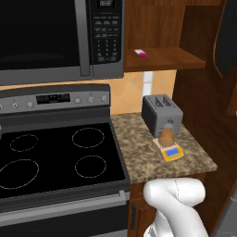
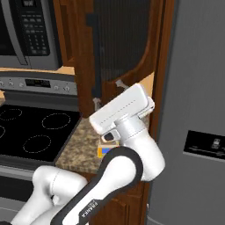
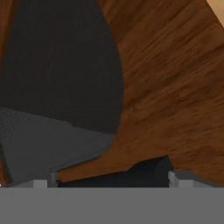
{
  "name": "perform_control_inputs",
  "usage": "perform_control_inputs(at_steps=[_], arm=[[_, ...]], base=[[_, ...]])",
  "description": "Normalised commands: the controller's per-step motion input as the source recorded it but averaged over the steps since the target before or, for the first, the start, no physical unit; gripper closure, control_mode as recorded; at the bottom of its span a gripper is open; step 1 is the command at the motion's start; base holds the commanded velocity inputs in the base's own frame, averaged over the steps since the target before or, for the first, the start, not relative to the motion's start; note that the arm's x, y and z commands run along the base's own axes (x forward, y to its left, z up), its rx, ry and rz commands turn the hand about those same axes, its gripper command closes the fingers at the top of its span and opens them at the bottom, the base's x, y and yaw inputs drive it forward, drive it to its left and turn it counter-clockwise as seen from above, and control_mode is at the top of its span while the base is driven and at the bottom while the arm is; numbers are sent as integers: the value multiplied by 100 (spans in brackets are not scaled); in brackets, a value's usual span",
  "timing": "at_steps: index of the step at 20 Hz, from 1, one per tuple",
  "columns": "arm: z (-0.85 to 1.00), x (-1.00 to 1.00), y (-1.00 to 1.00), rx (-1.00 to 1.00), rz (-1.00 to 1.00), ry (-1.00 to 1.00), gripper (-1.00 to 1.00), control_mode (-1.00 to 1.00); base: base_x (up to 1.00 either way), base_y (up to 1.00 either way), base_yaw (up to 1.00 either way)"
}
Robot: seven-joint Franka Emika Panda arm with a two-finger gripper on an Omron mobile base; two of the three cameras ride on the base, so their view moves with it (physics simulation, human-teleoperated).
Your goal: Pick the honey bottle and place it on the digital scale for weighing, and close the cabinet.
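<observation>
The honey bottle stands on the digital scale, just in front of the toaster on the worktop, so the cabinet door is what remains. That door hangs open, its dark arched panel close before the claw; the claw is open, since its tips are visible wide apart. The risk: a glancing push could slip off the door, or the arm's elbow could sweep low and knock the bottle off the scale.
</observation>
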Motion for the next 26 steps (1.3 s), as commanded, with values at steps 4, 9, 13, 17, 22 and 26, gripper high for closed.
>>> perform_control_inputs(at_steps=[4, 9, 13, 17, 22, 26], arm=[[25, 57, 60, -17, -32, 0, -100, -100], [23, 61, 63, -17, -33, 0, -100, -100], [10, 79, 77, -19, -37, 0, -100, -100], [0, 100, 58, -17, -38, 0, -100, -100], [0, 100, -5, -2, -18, 0, -100, -100], [-4, 100, -52, 16, 0, 0, -100, -100]], base=[[0, 0, 0], [0, 0, 0], [0, 0, 0], [0, 0, 0], [0, 0, 0], [0, 0, 0]])
